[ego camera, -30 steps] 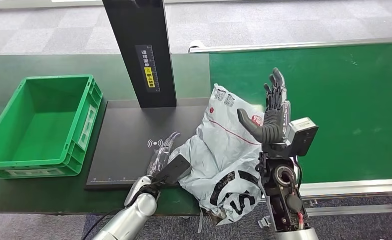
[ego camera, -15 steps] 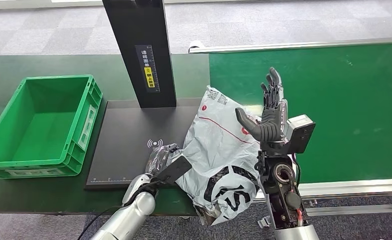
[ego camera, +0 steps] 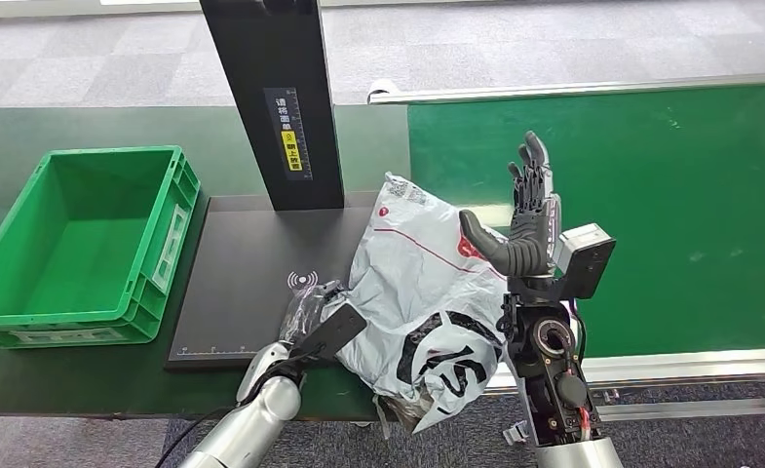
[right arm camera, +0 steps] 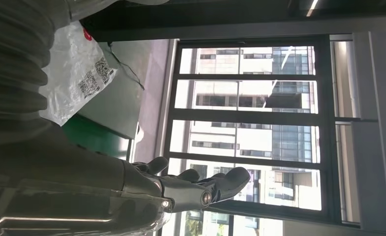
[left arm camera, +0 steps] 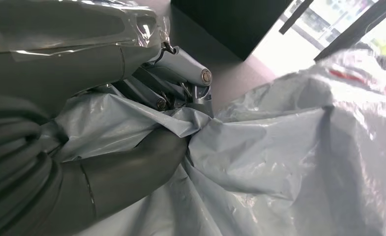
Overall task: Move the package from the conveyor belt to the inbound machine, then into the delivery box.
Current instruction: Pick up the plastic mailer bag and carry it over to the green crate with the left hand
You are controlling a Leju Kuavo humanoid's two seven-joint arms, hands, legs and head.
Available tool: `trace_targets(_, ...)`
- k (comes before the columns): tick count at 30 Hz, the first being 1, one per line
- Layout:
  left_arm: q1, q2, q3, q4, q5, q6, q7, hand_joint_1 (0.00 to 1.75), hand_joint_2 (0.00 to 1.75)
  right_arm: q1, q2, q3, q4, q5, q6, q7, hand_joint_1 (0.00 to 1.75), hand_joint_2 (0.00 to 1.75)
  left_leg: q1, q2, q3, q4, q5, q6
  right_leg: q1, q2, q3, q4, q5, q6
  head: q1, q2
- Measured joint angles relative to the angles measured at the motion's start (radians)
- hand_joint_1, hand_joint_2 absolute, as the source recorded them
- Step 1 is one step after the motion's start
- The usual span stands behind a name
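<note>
The one grey package (ego camera: 417,292) has slid further left since a second ago, its upper corner now close to the black column (ego camera: 281,97) of the inbound machine — more of it lies on the machine's black plate (ego camera: 251,263), while its lower end hangs over the table's near edge. The left hand (ego camera: 310,312) grasps the package: in the left wrist view the thumb and fingers (left arm camera: 181,73) pinch a fold of the grey plastic (left arm camera: 279,147). The right hand (ego camera: 524,219) stands upright just beside the package's right side, fingers straight and apart, thumb out toward the bag, holding nothing; the right wrist view shows those fingers (right arm camera: 200,187) extended against a window, with a corner of the package (right arm camera: 80,73) and its printed codes behind. One green delivery box (ego camera: 86,244) sits at the left of the plate, well apart from the package. One green conveyor belt (ego camera: 670,195) runs at the right.
</note>
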Motion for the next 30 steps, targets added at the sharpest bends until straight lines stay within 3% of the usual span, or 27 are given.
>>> trace_targets(7, 0.022, -0.005, 0.048, -0.065, 0.131, 0.13, -0.161, 1.75, 1.75, -0.004, 0.0, 0.0, 0.008, -0.02, 0.001, -0.008, 0.0, 1.75, 0.0, 0.0, 0.0, 0.0, 0.0, 0.0, 0.0, 0.0, 0.0, 0.0, 0.0, 0.0, 0.0, 0.0)
trace_targets(11, 0.058, -0.012, 0.093, -0.179, 0.185, 0.327, -0.306, 1.75, 1.75, -0.016, 0.0, 0.0, 0.03, -0.026, 0.007, 0.039, 0.0, 1.75, 0.0, 0.001, -0.001, 0.0, 0.0, 0.0, 0.0, 0.0, -0.001, 0.0, 0.0, 0.0, 0.0, 0.0)
trace_targets(13, 0.077, -0.017, 0.137, -0.273, 0.162, 0.383, -0.344, 1.75, 1.75, -0.032, 0.001, 0.001, 0.068, -0.048, 0.013, 0.081, 0.0, 1.75, 0.0, 0.001, -0.001, 0.0, 0.0, 0.0, 0.0, 0.0, -0.001, 0.0, 0.0, 0.0, 0.0, 0.0)
trace_targets(22, 0.102, -0.026, 0.315, -0.588, 0.043, 0.386, -0.352, 1.75, 1.75, -0.083, 0.019, 0.012, 0.246, -0.208, 0.006, 0.116, 0.0, 1.75, 0.0, 0.0, -0.001, 0.0, 0.0, 0.0, 0.0, 0.0, -0.001, 0.0, 0.0, 0.0, 0.0, 0.0)
trace_targets(30, 0.104, -0.026, 0.358, -0.676, 0.035, 0.386, -0.352, 1.75, 1.75, -0.103, 0.019, 0.023, 0.291, -0.215, 0.005, 0.118, 0.0, 1.75, 0.0, 0.0, -0.001, 0.0, 0.0, 0.0, 0.0, 0.0, -0.001, 0.0, 0.0, 0.0, 0.0, 0.0)
